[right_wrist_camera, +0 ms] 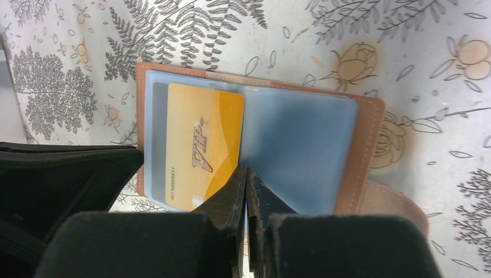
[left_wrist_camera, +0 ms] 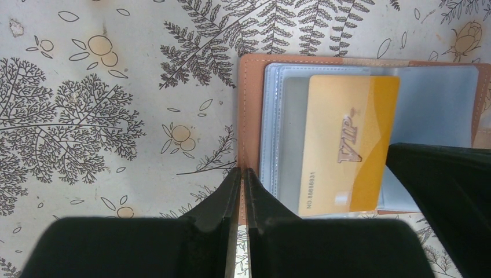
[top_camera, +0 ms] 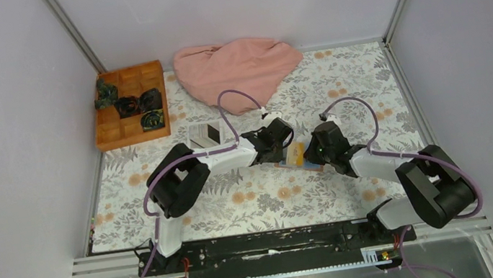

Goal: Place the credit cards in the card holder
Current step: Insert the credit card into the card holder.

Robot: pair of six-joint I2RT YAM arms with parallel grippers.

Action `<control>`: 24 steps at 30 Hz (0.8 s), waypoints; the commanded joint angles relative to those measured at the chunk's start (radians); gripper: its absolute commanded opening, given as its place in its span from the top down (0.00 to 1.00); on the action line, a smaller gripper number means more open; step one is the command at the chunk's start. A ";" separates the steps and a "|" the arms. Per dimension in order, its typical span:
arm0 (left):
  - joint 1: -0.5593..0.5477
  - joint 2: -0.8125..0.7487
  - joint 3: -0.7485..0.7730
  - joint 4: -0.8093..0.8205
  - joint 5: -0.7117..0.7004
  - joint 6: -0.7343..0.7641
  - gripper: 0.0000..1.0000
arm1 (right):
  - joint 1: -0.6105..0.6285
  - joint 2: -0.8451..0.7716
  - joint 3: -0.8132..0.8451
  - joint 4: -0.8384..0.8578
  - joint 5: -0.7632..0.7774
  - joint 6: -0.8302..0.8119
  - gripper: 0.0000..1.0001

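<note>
Left end effector pinches card holder; right end effector shut by gold card.

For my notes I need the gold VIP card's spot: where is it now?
Centre-right of the left wrist view, the gold VIP card lies in the open card holder, just right of the left fingers.

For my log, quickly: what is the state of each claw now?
Left claw: closed, at edge of card holder.
Right claw: closed, by gold card; grip unclear.
</note>
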 commanded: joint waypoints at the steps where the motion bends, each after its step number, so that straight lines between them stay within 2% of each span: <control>1: -0.015 0.044 0.010 -0.012 -0.002 0.010 0.89 | 0.041 0.030 0.039 -0.001 -0.003 0.007 0.95; 24: -0.032 0.048 0.015 -0.012 -0.003 0.004 0.89 | 0.111 0.080 0.114 -0.006 0.020 0.022 0.98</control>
